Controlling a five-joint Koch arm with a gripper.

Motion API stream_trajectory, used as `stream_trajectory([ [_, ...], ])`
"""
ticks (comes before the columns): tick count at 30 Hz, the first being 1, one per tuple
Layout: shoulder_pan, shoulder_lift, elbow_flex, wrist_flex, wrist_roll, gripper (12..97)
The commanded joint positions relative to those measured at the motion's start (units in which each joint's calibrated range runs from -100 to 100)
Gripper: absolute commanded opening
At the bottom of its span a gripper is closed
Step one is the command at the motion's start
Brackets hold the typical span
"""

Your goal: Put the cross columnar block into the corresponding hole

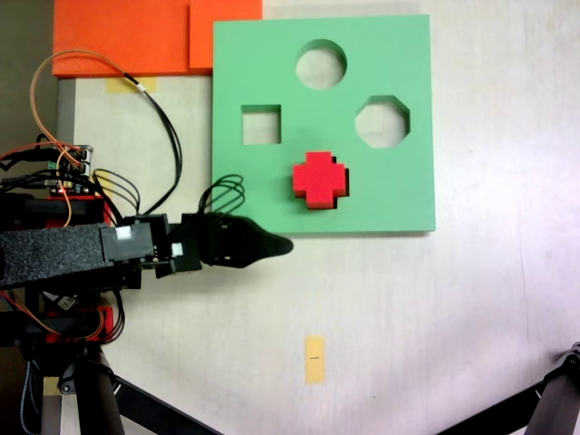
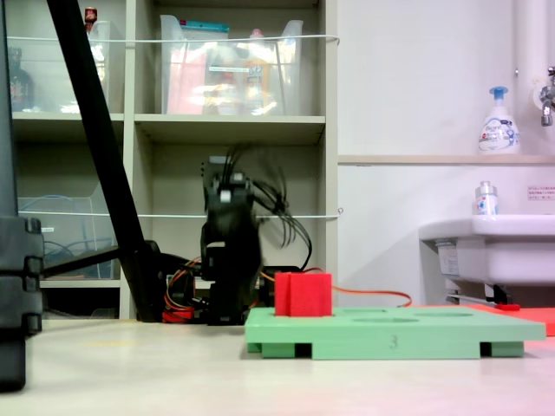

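Observation:
The red cross columnar block (image 1: 319,178) stands upright in the green foam board (image 1: 399,199), in the spot of the plus-shaped hole, which it covers. From the side, the block (image 2: 303,295) sticks up well above the board (image 2: 390,334). My black gripper (image 1: 283,245) hangs just off the board's lower left edge in a fixed view, pointing right, a short way from the block and not touching it. Only one pointed tip shows there. In the side view the gripper (image 2: 231,277) is blurred, behind and left of the block.
The board also has a round cutout (image 1: 321,63), a square one (image 1: 261,125) and an octagonal one (image 1: 381,121). Orange foam sheets (image 1: 127,36) lie at the top left. A yellow tape mark (image 1: 314,359) is on the table. Cables (image 1: 168,136) loop beside the arm.

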Motion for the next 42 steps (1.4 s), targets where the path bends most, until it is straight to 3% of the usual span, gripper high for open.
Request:
stream_trajectory([
  [1, -0.5, -1.0, -5.9, 24.3, -0.9, 57.0],
  [10, -0.6, -1.0, -30.7, 31.9, -4.8, 56.8],
  [18, -1.0, -1.0, -30.7, 20.3, -5.3, 56.4],
  [21, -1.5, -1.0, -30.7, 20.0, -5.3, 50.6],
  [42, -3.1, -1.0, -30.7, 20.2, -6.2, 49.7],
])
